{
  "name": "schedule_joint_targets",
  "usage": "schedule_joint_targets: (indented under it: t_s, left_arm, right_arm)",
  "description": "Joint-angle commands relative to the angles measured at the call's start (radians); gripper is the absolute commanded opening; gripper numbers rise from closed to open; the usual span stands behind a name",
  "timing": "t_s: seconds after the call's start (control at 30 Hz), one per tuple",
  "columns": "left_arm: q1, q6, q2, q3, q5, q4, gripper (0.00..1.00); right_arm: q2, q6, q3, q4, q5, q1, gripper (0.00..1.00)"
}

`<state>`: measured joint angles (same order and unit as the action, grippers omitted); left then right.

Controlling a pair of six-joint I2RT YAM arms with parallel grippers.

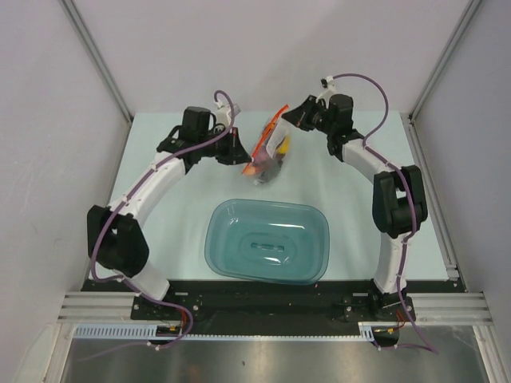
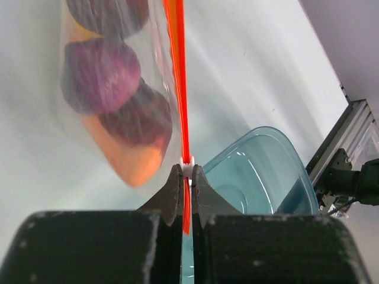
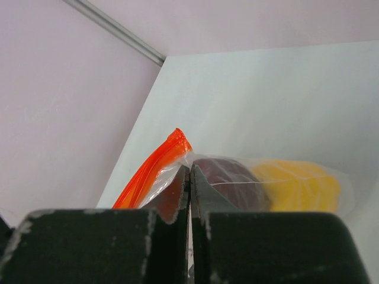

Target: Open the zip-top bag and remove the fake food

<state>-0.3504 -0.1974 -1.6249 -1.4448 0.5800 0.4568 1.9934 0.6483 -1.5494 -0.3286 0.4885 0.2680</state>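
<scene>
Pale mint desk (image 1: 319,191), soft even light, faint sheen. Plain whitish back wall (image 1: 263,48), left wall (image 1: 40,159), right wall (image 1: 487,120). Aluminium posts (image 1: 97,60) at far corners. Aluminium rail (image 1: 96,305) and black plate (image 1: 263,299) along near edge; brushed steel sheet (image 1: 263,359) beyond.

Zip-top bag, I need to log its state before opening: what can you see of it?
The bag is small, clear, crinkly plastic with an orange-red zip strip that looks closed. It hangs tilted between the grippers, beyond the tub, holding purple, orange, dark red and yellow toy foods. The left gripper pinches the strip; the right gripper pinches the plastic beside it.
</scene>
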Motion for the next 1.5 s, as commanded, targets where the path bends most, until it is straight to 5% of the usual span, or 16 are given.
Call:
schedule_joint_targets:
  t_s: [0.0, 0.23, 0.37, 0.6, 0.63, 0.7, 0.9, 1.03, 1.47]
  left_arm:
    - [0.008, -0.077, 0.128, 0.112, 0.058, -0.018, 0.00]
    - [0.008, -0.129, 0.169, 0.181, 0.075, -0.050, 0.00]
    - [0.008, -0.197, 0.142, 0.152, 0.130, -0.131, 0.00]
    - [0.008, -0.344, 0.027, 0.067, 0.222, -0.297, 0.00]
    - [0.008, -0.362, 0.011, 0.064, 0.230, -0.320, 0.00]
    - [0.007, -0.402, -0.006, 0.055, 0.241, -0.368, 0.00]
    - [0.004, -0.404, -0.043, 0.021, 0.253, -0.366, 0.00]
    - [0.004, -0.402, -0.041, 0.027, 0.253, -0.366, 0.00]
    - [-0.001, -0.373, -0.026, 0.044, 0.247, -0.331, 0.00]
  right_arm:
    - [0.064, 0.039, -0.090, -0.127, -0.131, -0.018, 0.00]
    - [0.139, 0.060, -0.201, -0.083, -0.122, 0.000, 0.00]
    - [0.147, 0.044, -0.273, 0.093, -0.111, 0.007, 0.00]
    - [0.127, 0.011, -0.432, 0.561, -0.165, 0.007, 0.39]
    - [0.130, -0.004, -0.461, 0.686, -0.194, 0.007, 0.58]
    - [0.133, -0.019, -0.535, 0.779, -0.191, 0.008, 0.79]
    - [0.090, -0.116, -0.593, 0.954, -0.169, 0.014, 0.80]
    - [0.111, -0.167, -0.661, 1.042, -0.175, 0.040, 0.72]
    - [0.150, -0.145, -0.732, 1.034, -0.217, 0.111, 0.60]
